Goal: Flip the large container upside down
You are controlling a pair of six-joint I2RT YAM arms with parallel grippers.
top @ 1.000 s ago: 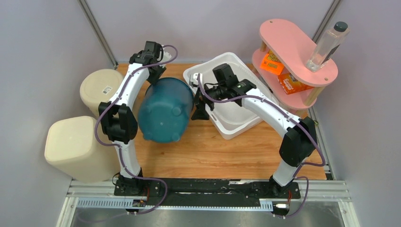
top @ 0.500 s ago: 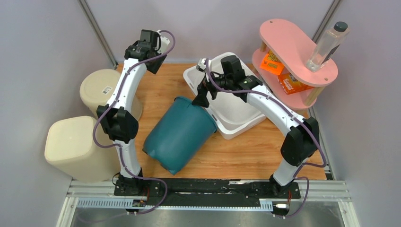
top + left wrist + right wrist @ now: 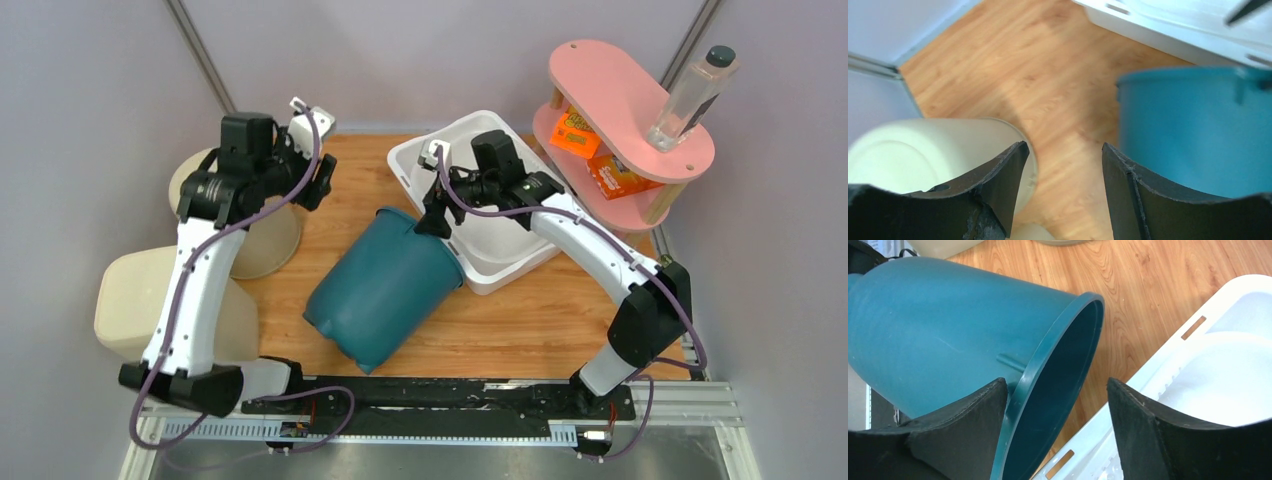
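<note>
- Top view: your teal bin (image 3: 385, 285) lies on its side mid-table. Its base points to the near edge and its mouth to the far right, and the rim touches the white tub (image 3: 500, 242).
- Bare table (image 3: 520, 330) shows near-right of the bin, and there is more in the far-left corner.
- A round cream bin (image 3: 262, 245) and a square cream bin (image 3: 125, 300) line the left edge. A pink shelf (image 3: 620, 90) stands off the far-right corner, holding orange boxes (image 3: 575, 135) and a bottle (image 3: 690, 95). The print on the boxes is too small to read.
- The right arm arcs over the tub, with the right gripper (image 3: 432, 213) at the bin's rim. The left arm is raised and bent, and the left gripper (image 3: 318, 182) hangs over the far-left table, apart from the bin.
- Left wrist view: the left gripper (image 3: 1064, 147) has its jaws spread with nothing between them. The round cream bin (image 3: 933, 145) is at lower left, the teal bin (image 3: 1198, 130) on the right and the tub (image 3: 1173, 30) along the top.
- Right wrist view: the right gripper (image 3: 1057, 382) has its jaws spread wide. The teal bin (image 3: 948, 325) has its rim just beside one finger and is not pinched. The tub (image 3: 1228, 370) is on the right.
</note>
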